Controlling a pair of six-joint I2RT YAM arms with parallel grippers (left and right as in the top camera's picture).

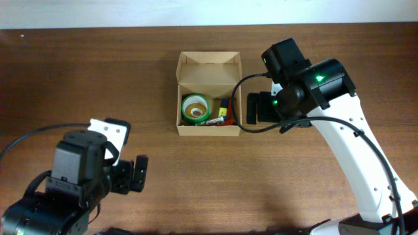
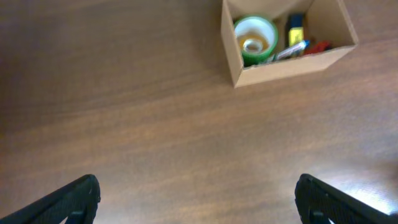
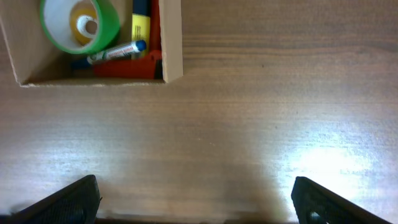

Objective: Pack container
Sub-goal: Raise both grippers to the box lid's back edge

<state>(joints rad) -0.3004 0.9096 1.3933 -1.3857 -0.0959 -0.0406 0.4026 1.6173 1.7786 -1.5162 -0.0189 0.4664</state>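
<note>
Now, container (image 1: pixel 209 62): flap up, green tape roll (image 1: pixel 194 108) and markers (image 1: pixel 226 112) inside.
My right gripper (image 1: pixel 252 108): just beside container, fingers wide, empty.
My left gripper (image 1: pixel 134 175): well apart from container, fingers wide.

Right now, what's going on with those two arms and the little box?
Two robot arms are packing a small cardboard box on a wooden table. The box stands open and holds a green tape roll and a few markers. Neither arm is holding anything: the right gripper is open just beside the box, and the left gripper is open too, farther off over bare table.
</note>
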